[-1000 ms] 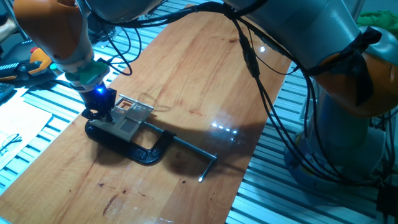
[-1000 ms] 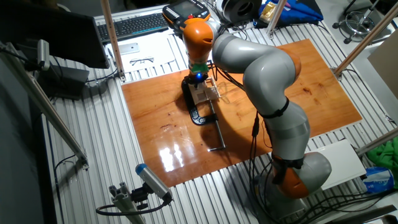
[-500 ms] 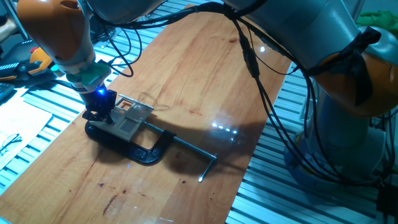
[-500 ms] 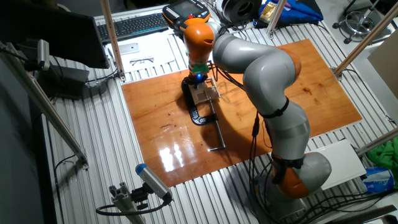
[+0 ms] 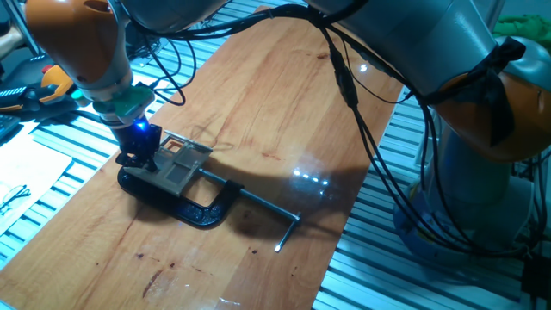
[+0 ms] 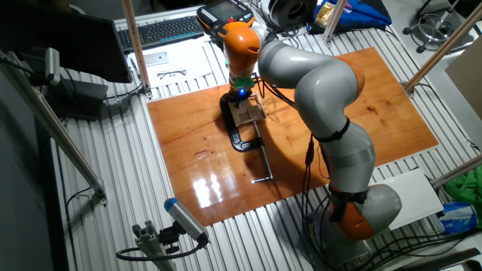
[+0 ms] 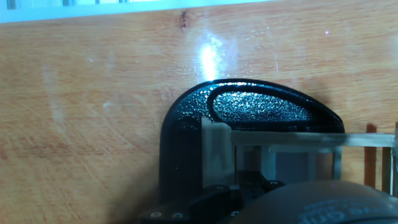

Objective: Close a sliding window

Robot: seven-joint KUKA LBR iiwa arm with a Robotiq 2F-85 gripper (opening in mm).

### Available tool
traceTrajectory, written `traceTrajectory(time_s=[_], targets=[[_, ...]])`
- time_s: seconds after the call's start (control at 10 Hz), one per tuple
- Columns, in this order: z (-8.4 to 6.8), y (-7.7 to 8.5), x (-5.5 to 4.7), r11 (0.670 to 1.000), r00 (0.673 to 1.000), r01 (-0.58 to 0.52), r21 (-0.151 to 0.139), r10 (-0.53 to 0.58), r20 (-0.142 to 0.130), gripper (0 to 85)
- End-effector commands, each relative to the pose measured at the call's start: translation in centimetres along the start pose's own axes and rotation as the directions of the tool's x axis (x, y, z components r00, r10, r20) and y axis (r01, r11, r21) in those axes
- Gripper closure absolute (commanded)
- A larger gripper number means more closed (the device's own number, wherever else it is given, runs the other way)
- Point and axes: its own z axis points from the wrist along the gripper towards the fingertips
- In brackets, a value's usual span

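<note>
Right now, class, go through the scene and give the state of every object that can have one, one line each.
sliding window: lying held in the clamp on the board; whether it is slid open or closed cannot be told.
C-clamp: lying flat on the board, screw rod sticking out toward the board's edge.
gripper: down at the window's end over the clamp, blue light on; finger opening cannot be told.
wooden board: flat on the slatted table.

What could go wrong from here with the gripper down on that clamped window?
1. The gripper sits at the sliding window's end beside the black C-clamp; a low push could catch the clamp instead of the window.
2. The window is a thin pale frame; an off-line push might jam or crack it.
3. The hand view is blocked along the bottom, so finger contact cannot be checked.
</note>
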Motion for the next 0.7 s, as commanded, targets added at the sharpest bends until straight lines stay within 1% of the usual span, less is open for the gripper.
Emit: traceTrajectory(time_s=[0.0,0.6], targets=[[-0.01,-0.02,-0.01,1.000,1.000,-0.001,0.001,0.001,0.000,85.0],[-0.03,-0.24,-0.05,1.000,1.000,0.013,0.018,-0.013,0.002,85.0]])
